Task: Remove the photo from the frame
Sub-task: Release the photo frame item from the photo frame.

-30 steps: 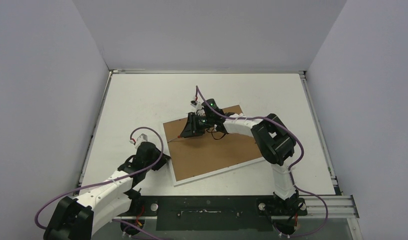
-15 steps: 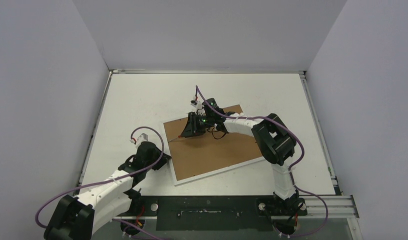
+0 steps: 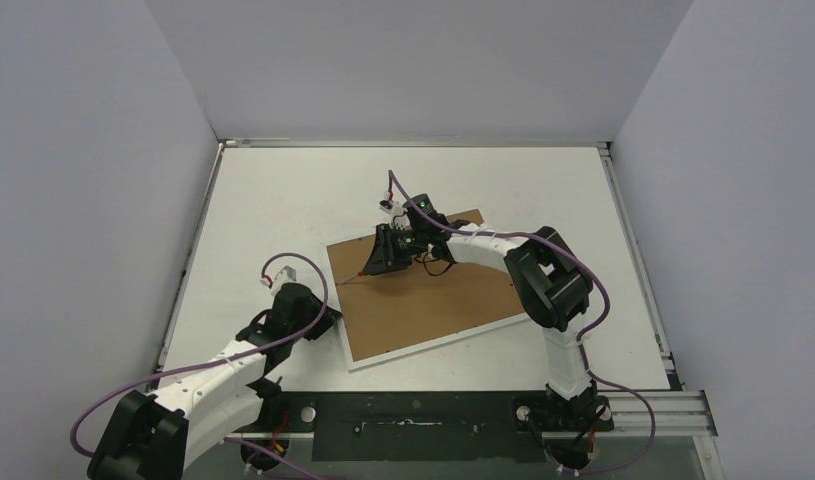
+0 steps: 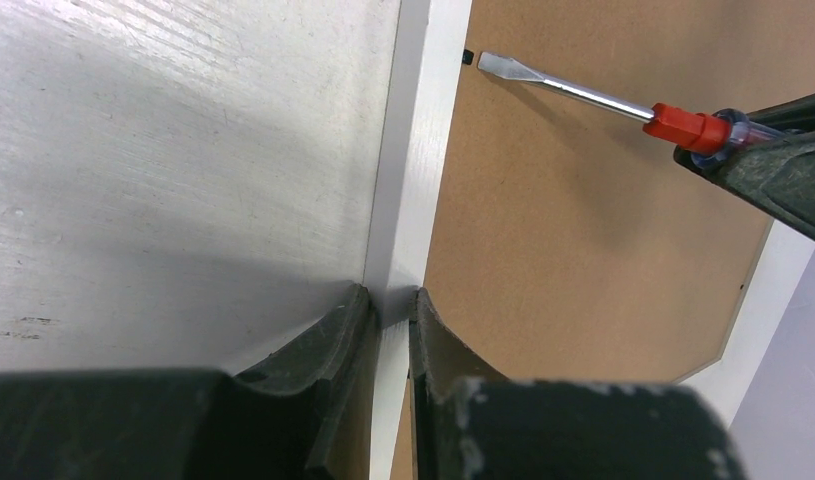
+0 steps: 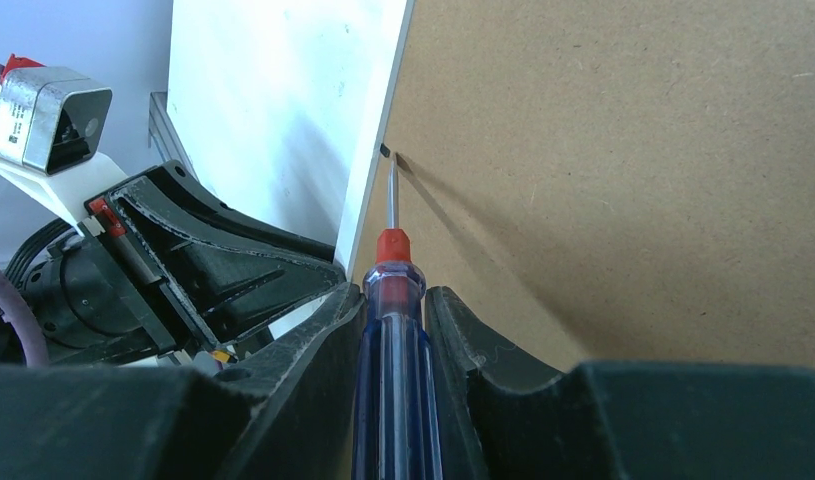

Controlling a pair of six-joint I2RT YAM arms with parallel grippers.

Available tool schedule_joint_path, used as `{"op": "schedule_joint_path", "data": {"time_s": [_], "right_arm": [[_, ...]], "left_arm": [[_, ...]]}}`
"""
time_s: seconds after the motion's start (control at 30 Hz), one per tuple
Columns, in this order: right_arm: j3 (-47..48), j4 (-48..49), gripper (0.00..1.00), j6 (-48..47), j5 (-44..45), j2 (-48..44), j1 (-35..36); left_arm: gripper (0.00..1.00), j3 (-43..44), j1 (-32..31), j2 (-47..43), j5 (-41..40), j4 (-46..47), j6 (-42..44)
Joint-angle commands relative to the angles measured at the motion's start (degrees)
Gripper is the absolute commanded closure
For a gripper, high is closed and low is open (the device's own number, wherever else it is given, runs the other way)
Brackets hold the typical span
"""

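So the frame [image 3: 438, 300] is lying face down around the middle of the table [image 3: 283, 190], brown back up and turned a bit crooked. The left end effector [image 4: 388, 303] is nearly closed, pinching the white border strip on the frame's left side, about halfway along. The right end effector [image 5: 394, 295] is clamped on the blue handle of a screwdriver [image 5: 393, 250]. The blade tip sits right at a little black tab [image 5: 385, 151] on the backing's left edge.
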Motion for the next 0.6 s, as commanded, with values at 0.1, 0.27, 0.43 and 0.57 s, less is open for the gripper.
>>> {"op": "schedule_joint_path", "data": {"time_s": [0.1,0.27,0.43,0.57], "right_arm": [[1.90,-1.16,1.00,-0.67,1.29,0.99,1.33],[2.39,-0.25,1.00,0.00,1.22,2.73,1.93],[1.95,0.98,1.00,0.44,0.21,3.28,2.02],[1.67,3.73,1.00,1.74,-1.08,3.85,2.02]], "left_arm": [[1.00,-0.55,0.29,1.65,-0.01,-5.56,2.54],[1.00,-1.27,0.29,2.13,0.45,-4.51,2.91],[1.00,-1.91,0.29,2.01,0.88,-4.10,3.14],[1.00,-2.00,0.29,2.26,1.14,-3.78,3.82]]}}
